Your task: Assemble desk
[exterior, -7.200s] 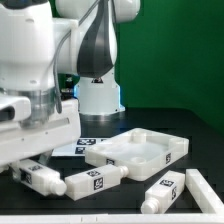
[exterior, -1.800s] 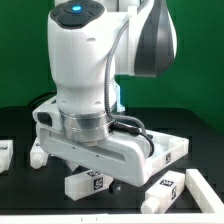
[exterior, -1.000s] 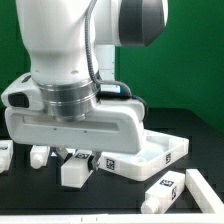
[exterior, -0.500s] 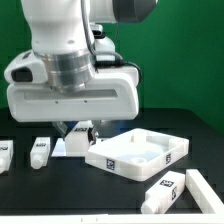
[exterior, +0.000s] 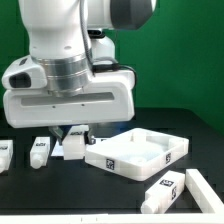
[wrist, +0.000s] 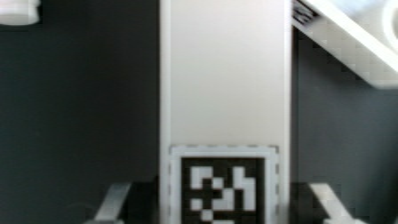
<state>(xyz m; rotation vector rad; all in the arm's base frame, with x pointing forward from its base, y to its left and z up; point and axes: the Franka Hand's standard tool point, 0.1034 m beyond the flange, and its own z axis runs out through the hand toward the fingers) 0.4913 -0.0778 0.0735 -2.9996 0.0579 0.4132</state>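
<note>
The desk's white rimmed tabletop (exterior: 142,152) lies on the black table at the exterior view's right, with a tag on its front wall. My gripper (exterior: 74,133) hangs just to its left, shut on a white square leg (exterior: 72,146) that it holds above the table. In the wrist view that leg (wrist: 226,90) runs straight out from between the jaws of the gripper (wrist: 222,197), its tag facing the camera. A corner of the tabletop (wrist: 352,38) shows beside the leg.
Two loose legs (exterior: 40,152) (exterior: 4,156) lie at the exterior view's left. One more leg lies near the front right. The arm's large white body (exterior: 70,90) fills the upper middle of the exterior view.
The hand has risen and drawn back a little, and the leg it grips has come up off the table. The tabletop has stayed put, but one of the loose legs at the left has been newly set down there.
</note>
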